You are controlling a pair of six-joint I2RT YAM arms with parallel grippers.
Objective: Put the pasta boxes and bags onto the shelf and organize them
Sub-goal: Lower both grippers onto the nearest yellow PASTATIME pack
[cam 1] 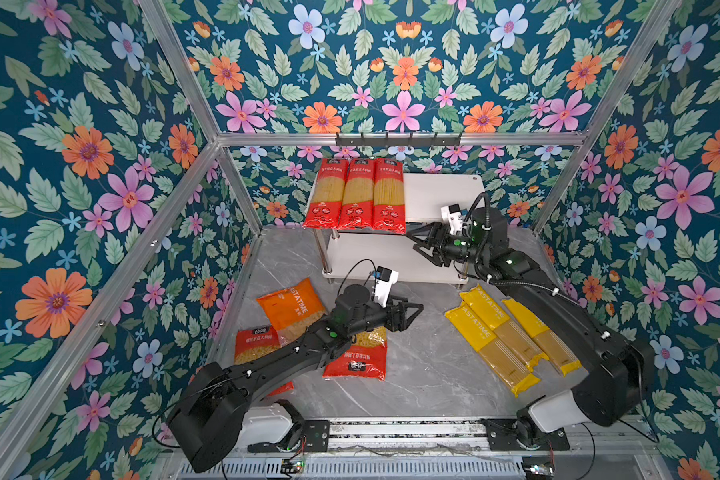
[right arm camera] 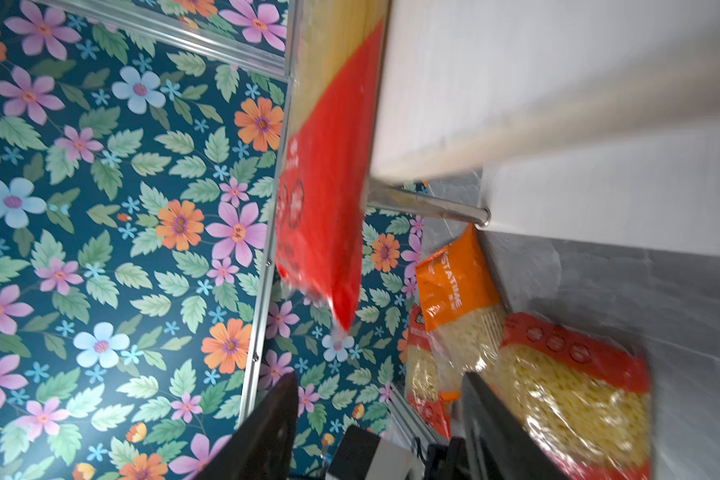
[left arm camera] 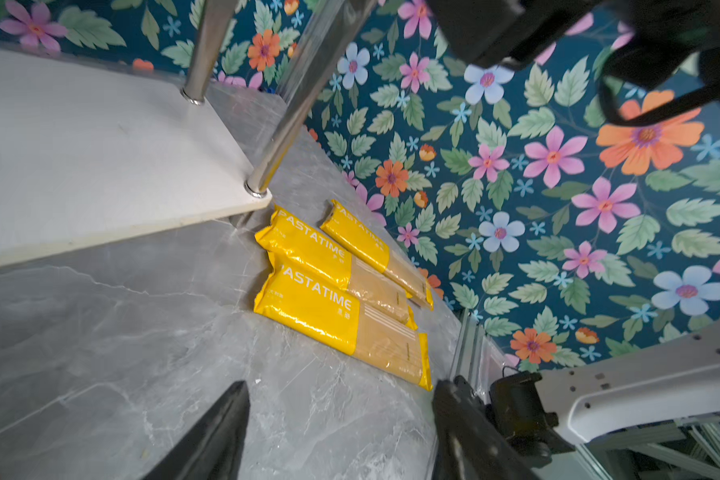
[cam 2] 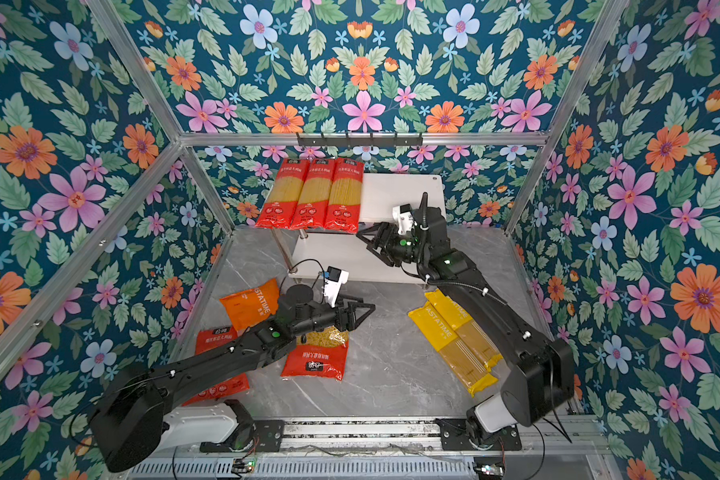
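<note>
We are seeing bright, even light with soft shadows in both top views; in the right wrist view the shelf (right arm camera: 558,83) and red spaghetti pack (right arm camera: 325,187) are smearing with blur.

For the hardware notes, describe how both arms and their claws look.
Both the left arm and the right arm are matte black with rounded joints, a white base segment and a small green light. Each carries a white camera block at the wrist, fed by a black cable. The left claw and the right claw are black, with triangular open-frame fingers.

Black left gripper (left arm camera: 341,388), white wrist camera (cam 1: 385,282)
</note>
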